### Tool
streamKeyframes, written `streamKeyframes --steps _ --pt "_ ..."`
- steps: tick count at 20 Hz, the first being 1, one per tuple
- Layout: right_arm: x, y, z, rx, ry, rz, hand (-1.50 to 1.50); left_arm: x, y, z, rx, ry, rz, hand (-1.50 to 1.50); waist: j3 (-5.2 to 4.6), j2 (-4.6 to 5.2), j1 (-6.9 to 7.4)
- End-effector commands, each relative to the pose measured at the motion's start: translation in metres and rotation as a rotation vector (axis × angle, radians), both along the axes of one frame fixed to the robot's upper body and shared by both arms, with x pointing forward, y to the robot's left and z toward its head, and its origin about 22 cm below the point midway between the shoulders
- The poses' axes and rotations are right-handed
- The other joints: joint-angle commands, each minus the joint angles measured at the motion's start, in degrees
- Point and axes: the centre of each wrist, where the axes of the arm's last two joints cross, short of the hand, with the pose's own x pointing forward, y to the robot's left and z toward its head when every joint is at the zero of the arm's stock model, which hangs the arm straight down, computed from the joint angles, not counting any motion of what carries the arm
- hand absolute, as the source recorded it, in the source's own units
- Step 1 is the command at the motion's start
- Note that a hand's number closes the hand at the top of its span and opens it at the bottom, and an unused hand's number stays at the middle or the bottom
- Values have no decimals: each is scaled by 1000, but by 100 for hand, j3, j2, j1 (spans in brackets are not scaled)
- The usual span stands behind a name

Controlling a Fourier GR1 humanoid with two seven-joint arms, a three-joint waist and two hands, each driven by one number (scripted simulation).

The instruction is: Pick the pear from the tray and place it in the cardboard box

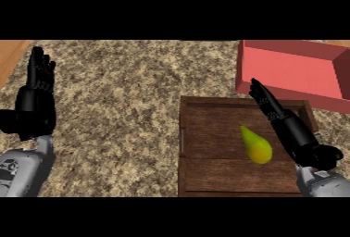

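A yellow-green pear [255, 145] lies on the dark wooden tray [212, 162], a little right of its middle. My right hand [284, 119] hovers over the tray's right side, just right of the pear, open with straight fingers pointing up-left toward the box. It does not touch the pear. The box [294, 71] is red-pink and open-topped, standing beyond the tray at the upper right. My left hand [36, 95] rests open at the far left, fingers up.
The counter top [123, 102] is speckled granite. A strip of wooden floor [10, 55] shows at the upper left corner. The tray's far edge lies close to the box's near wall.
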Motion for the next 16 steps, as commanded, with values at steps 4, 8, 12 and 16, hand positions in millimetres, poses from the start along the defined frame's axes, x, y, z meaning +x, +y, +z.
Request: streamKeyframes --steps 4,8,12,16 --pt "20 -57 20 23 65 -222 150 -24 10 -70 -38 292 40 0 -23 -179 -125" --pt "10 -105 25 -635 120 -365 150 -38 9 -94 -91 429 29 0 -86 -123 -150" --pt "-18 -93 -15 -374 106 -564 -150 -42 4 -104 -120 487 5 0 -21 -223 -198" --pt "-23 -107 35 -519 85 -524 -150 -42 19 -104 -112 474 5 0 -25 -222 -163"
